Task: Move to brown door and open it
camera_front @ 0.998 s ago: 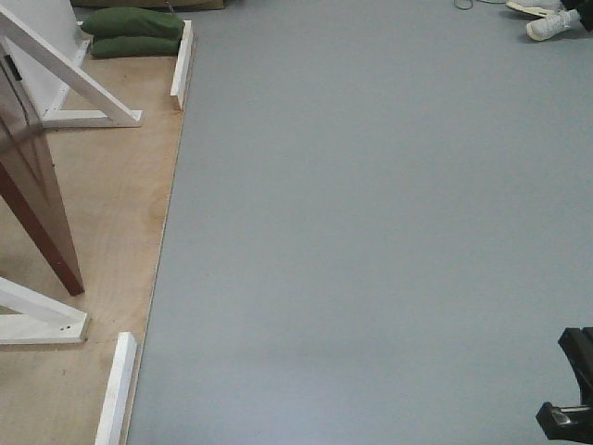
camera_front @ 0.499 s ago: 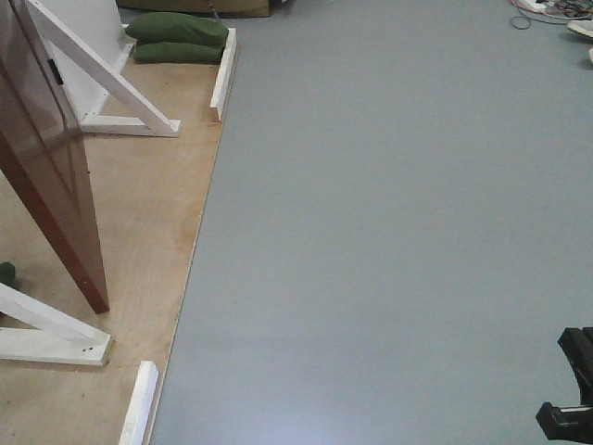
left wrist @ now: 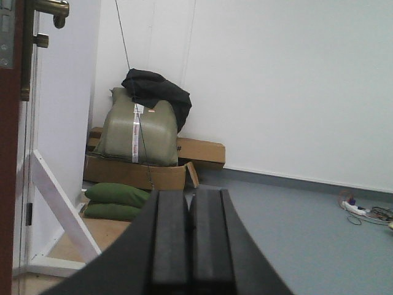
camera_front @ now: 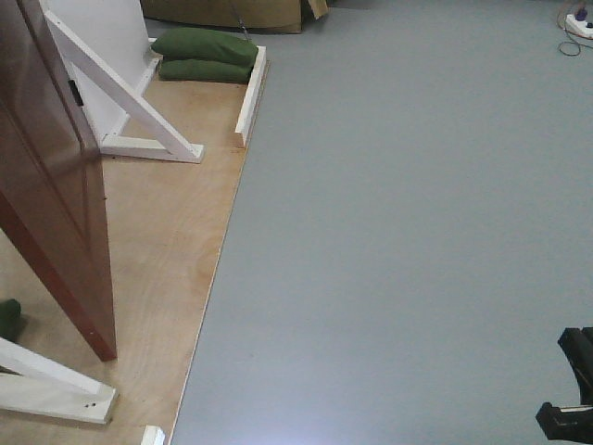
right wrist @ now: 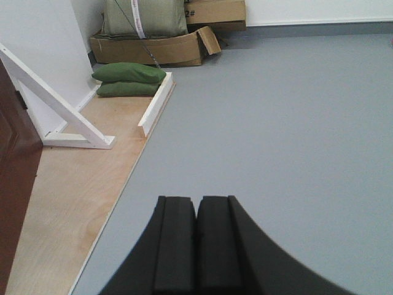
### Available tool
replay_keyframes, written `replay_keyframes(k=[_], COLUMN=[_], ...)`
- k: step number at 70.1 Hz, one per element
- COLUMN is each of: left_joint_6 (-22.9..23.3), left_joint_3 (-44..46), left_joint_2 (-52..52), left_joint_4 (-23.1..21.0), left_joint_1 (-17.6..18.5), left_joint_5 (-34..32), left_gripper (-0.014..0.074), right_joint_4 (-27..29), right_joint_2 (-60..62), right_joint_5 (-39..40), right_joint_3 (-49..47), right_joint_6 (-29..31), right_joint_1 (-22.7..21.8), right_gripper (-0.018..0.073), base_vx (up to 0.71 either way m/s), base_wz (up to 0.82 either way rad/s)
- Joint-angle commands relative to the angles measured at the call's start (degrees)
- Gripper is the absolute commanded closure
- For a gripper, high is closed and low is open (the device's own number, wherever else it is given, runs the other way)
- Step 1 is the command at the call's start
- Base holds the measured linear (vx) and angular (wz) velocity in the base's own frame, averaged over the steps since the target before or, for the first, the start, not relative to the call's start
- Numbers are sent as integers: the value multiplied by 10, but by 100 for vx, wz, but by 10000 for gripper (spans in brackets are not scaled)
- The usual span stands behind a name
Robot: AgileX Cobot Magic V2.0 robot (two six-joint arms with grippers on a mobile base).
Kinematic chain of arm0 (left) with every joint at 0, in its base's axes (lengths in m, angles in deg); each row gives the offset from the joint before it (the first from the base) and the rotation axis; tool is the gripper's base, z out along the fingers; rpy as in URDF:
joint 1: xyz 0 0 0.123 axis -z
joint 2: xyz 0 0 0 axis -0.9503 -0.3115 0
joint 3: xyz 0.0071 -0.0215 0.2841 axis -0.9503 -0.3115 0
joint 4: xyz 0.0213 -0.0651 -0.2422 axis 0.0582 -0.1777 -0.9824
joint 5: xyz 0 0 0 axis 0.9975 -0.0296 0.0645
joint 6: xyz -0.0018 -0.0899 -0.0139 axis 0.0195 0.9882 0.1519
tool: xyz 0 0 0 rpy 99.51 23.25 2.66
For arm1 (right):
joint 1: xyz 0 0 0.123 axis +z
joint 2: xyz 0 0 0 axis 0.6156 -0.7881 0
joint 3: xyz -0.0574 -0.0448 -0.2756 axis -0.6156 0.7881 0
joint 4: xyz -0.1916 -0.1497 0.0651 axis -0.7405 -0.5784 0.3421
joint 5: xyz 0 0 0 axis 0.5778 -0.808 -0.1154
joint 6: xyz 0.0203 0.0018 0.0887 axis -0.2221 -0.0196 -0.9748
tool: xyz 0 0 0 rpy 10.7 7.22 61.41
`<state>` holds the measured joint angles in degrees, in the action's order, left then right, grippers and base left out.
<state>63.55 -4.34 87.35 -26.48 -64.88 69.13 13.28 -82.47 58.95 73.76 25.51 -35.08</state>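
The brown door (camera_front: 51,185) stands ajar on the far left of the front view, glossy and reddish, its lower corner over the plywood floor. In the left wrist view its edge (left wrist: 9,160) fills the left border, and the brass lever handle (left wrist: 52,8) shows at the top left corner. My left gripper (left wrist: 188,195) is shut with nothing in it, to the right of the door and well below the handle. My right gripper (right wrist: 196,201) is shut and empty over the grey floor, with the door (right wrist: 15,178) off to its left.
A white wall panel with diagonal braces (camera_front: 125,97) stands behind the door on a plywood base (camera_front: 167,241) edged with a white batten (camera_front: 250,93). Green sandbags (camera_front: 204,54) and cardboard boxes (left wrist: 138,172) lie at the back. A black robot part (camera_front: 570,394) shows at the bottom right.
The front view has swung toward the door. The door, braces and sandbags have slid right and down in the frame, and the door looks larger. The shoes at the top right have left the view.
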Motion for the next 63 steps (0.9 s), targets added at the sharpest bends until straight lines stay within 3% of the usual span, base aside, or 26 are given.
replay_keyframes(k=[1,63], left_joint_6=[-1,-1], left_joint_3=[-10,-10], left_joint_2=[15,15], left_joint_4=[4,4], left_joint_1=[1,1], left_joint_5=[-43,-43], left_gripper=[580,580], right_joint_4=[-3,-3], right_joint_2=[9,9], right_joint_5=[46,46], right_joint_3=[1,1], right_joint_6=[6,6], right_joint_1=[-1,-1], right_gripper=[559,559], base_vx=[41,40], base_wz=[6,-1])
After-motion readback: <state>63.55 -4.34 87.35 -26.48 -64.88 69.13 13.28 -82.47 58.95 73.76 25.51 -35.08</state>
